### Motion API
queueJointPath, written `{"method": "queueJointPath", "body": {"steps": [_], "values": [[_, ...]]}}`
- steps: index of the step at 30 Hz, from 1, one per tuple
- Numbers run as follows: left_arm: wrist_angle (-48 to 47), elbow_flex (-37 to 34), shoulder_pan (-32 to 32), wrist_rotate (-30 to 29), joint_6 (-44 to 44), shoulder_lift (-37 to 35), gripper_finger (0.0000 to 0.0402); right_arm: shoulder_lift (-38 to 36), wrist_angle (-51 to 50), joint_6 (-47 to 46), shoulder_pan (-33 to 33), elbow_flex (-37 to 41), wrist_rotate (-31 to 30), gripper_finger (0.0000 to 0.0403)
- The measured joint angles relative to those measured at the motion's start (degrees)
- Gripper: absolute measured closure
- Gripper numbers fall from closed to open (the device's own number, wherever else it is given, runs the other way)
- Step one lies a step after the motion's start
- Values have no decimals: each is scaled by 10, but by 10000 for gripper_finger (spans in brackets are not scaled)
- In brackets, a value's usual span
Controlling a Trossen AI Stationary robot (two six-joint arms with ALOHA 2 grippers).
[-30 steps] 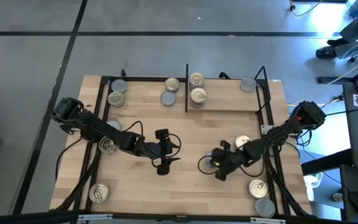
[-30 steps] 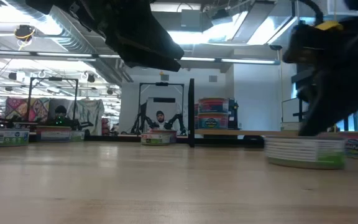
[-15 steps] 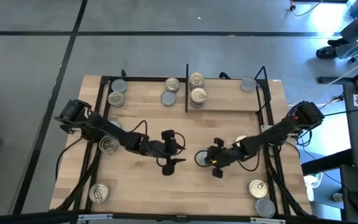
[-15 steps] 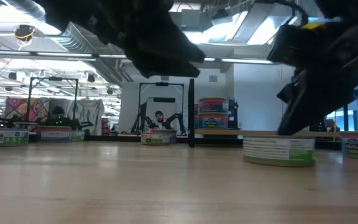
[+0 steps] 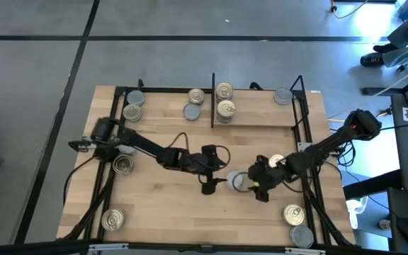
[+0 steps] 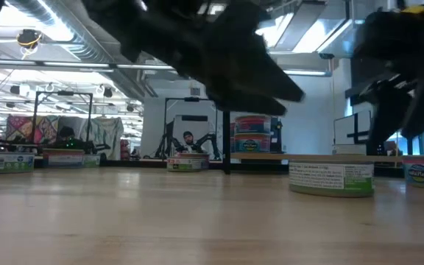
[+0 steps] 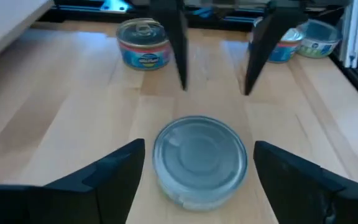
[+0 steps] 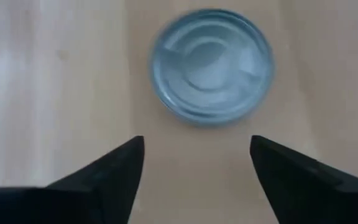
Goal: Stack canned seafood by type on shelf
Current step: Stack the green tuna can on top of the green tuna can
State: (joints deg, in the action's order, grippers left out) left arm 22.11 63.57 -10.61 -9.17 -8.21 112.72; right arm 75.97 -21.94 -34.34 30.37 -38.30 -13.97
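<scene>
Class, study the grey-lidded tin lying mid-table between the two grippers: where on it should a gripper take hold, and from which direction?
Grip the grey-lidded tin across its round side wall, coming down from above. It sits flat and low, lid up, so fingers can straddle it. The open left gripper is still above and short of it; the right gripper stands open, clear of it.

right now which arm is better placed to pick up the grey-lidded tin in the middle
Left. The left pincer is open and moving toward the grey-lidded tin. The right pincer is open too, but it is rising away from the tin.
</scene>
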Motion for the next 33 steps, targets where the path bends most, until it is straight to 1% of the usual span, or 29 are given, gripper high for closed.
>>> {"method": "queueJointPath", "body": {"steps": [4,9,15,18,24,29,33], "values": [[-1,39,-1,3,11,54,132,0,-4,-32,41,18,-81,101],[1,61,0,3,13,90,157,0,-5,-92,75,44,-120,100],[-22,61,6,3,11,97,164,-1,16,-119,95,57,-139,100],[-36,61,5,1,15,96,164,-1,50,-115,95,65,-141,100],[-59,61,1,-2,26,94,164,5,144,-75,94,95,-170,100],[-32,33,-4,-3,25,92,164,19,217,-59,94,120,-172,100],[2,13,-6,-3,30,93,164,30,244,-38,94,122,-182,100]]}}
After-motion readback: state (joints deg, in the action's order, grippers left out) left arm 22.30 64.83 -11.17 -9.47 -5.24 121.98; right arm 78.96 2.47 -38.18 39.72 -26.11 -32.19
